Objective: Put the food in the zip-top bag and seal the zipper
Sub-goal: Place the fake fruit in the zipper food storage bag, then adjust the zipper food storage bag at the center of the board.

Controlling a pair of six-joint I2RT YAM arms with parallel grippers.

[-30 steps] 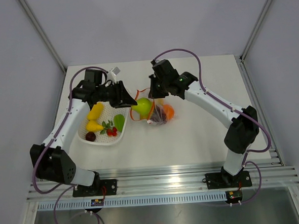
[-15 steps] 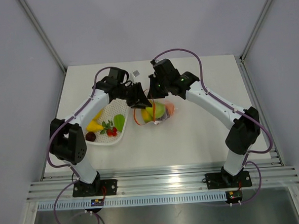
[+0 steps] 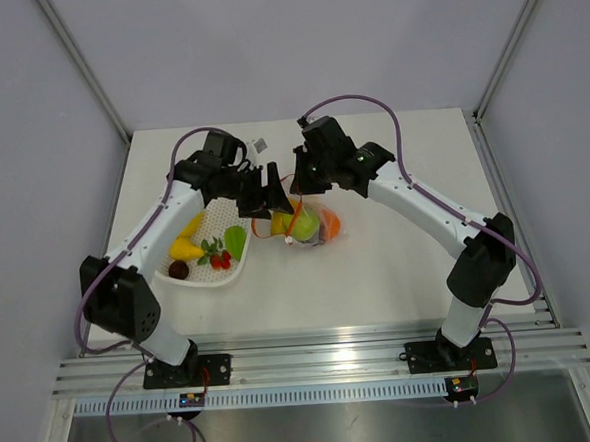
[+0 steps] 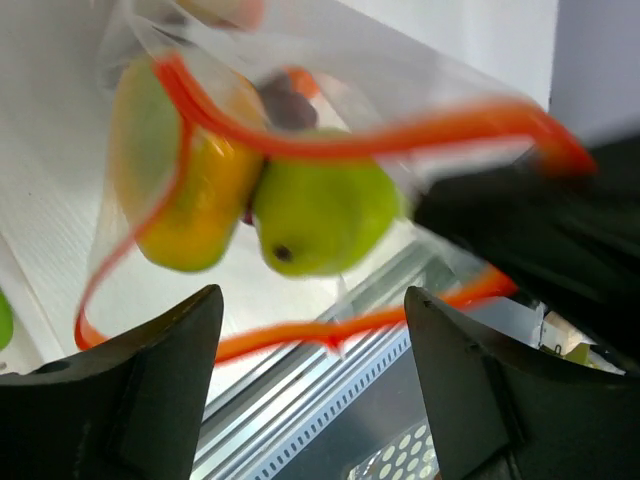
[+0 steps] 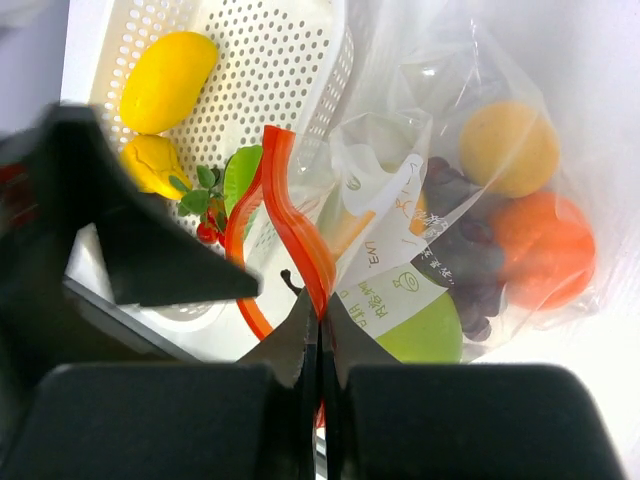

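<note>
The clear zip-top bag (image 3: 321, 231) hangs by its mouth over the table. It holds a green pear (image 3: 305, 223), an orange, dark grapes and yellow fruit. My right gripper (image 3: 296, 191) is shut on the red-orange zipper (image 5: 290, 215) and holds the mouth up; the jaws pinch the strip in the right wrist view (image 5: 320, 310). My left gripper (image 3: 276, 196) is open and empty just left of the mouth. In the left wrist view its gripper (image 4: 310, 375) faces the open mouth. The zipper (image 4: 300, 335) loops in front, and the pear (image 4: 320, 215) lies inside.
A white perforated basket (image 3: 203, 274) stands left of the bag. It holds a yellow mango (image 3: 188, 223), a yellow pear (image 3: 185, 250), a dark plum (image 3: 179, 270), cherries (image 3: 220, 259) and a green leaf (image 3: 235, 240). The basket (image 5: 270, 60) touches the bag's side.
My left gripper carried the green pear from beside the basket into the bag's mouth and let it go. The pear now lies in the bag. My right gripper kept holding the zipper.
</note>
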